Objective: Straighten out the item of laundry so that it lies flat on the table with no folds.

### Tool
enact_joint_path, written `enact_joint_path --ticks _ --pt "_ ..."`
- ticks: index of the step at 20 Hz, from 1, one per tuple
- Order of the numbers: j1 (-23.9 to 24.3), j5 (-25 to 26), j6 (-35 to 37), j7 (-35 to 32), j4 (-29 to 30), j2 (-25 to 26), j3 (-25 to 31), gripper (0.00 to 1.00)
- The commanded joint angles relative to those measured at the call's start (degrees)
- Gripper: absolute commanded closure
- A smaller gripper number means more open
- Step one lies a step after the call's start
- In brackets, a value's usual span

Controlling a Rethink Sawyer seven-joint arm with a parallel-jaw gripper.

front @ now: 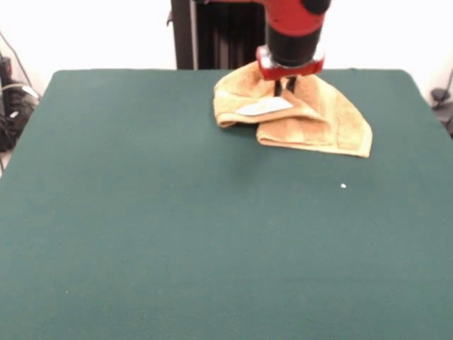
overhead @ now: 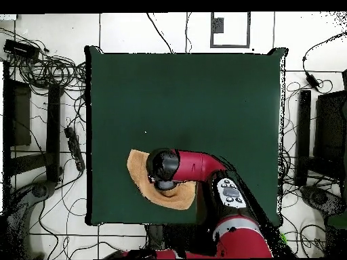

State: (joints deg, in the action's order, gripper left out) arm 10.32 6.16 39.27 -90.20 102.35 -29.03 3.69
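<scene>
The orange-tan towel [front: 311, 120] lies bunched and folded over itself near the far edge of the dark green table [front: 177, 212], right of centre in the front view. A white label [front: 263, 107] shows on its upper fold. My gripper [front: 284, 88] comes down at a slant onto the towel's top, its two dark fingers close together and pinching the cloth, which rises like a tent toward them. In the overhead view the towel [overhead: 139, 172] shows near the table's [overhead: 183, 95] lower left edge, partly hidden under my red arm [overhead: 193, 166].
A small white speck [front: 343, 185] lies on the cloth in front of the towel. The black pedestal [front: 212, 35] stands just behind the towel. Cables and dark equipment [overhead: 47, 68] lie on the floor round the table.
</scene>
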Motion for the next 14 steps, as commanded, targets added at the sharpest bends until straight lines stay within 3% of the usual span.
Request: enact_joint_path --ticks 1,14 --pt "1.64 3.99 -1.24 2.17 -8.74 3.17 5.1 1.0" --pt "4.38 8.55 1.8 5.28 -13.99 5.1 6.9 1.0"
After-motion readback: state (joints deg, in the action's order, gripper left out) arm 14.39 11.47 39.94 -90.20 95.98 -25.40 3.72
